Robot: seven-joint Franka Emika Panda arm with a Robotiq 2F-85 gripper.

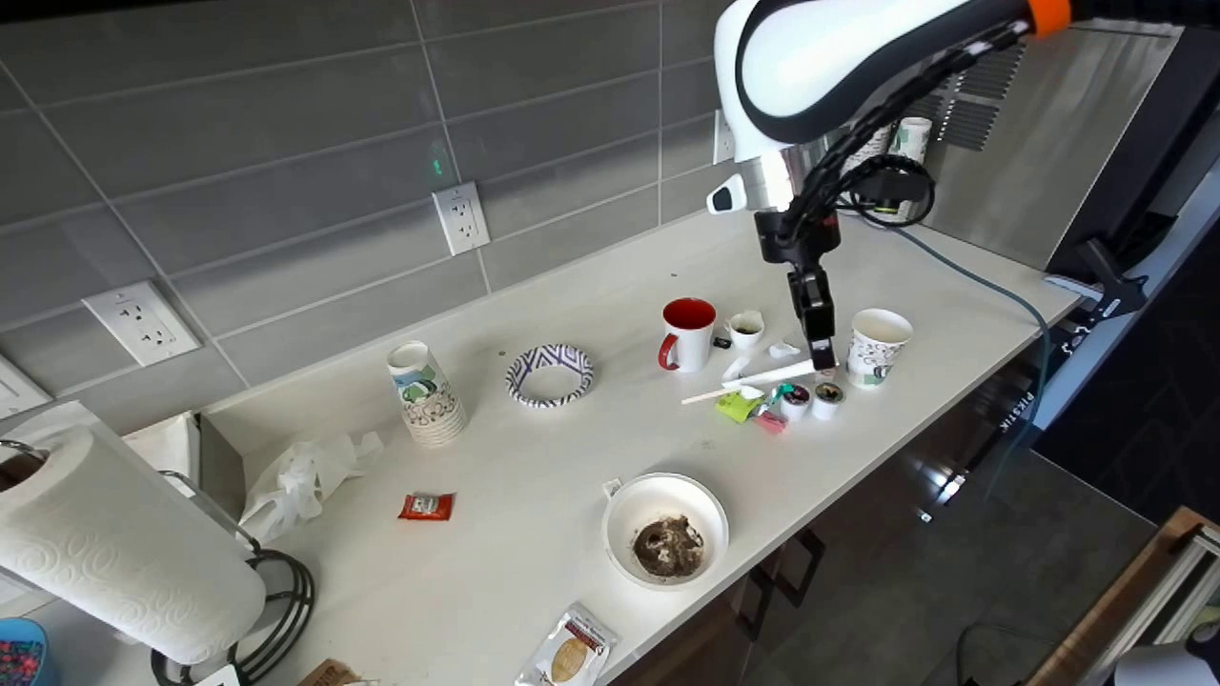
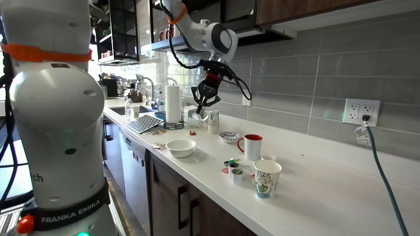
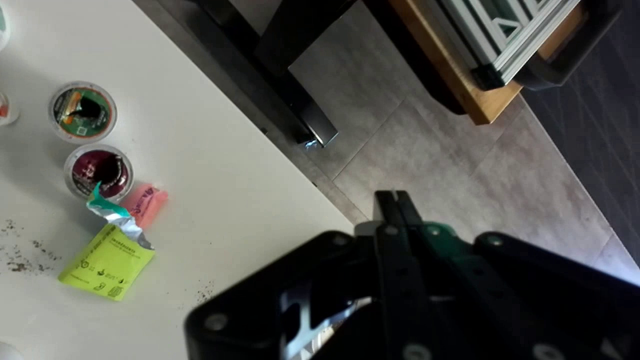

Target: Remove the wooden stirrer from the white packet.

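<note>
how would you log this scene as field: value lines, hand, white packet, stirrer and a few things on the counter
hand: shut on the white packet, in the air
white packet: gripped near one end
stirrer: bare length shows by the white packet's free end; whether more is inside can't be told
task: seems partly done, stirrer not yet clear
bowl: near front edge of counter, brown stuff inside
mug: upright, red inside
pods: two, side by side

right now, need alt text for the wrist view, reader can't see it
The robot's shut black fingers show against grey floor beyond the edge of a white counter; whatever they grip cannot be made out here. On the counter at left lie two round pods, a pink packet, a torn lime-green sachet and dark crumbs.
</note>
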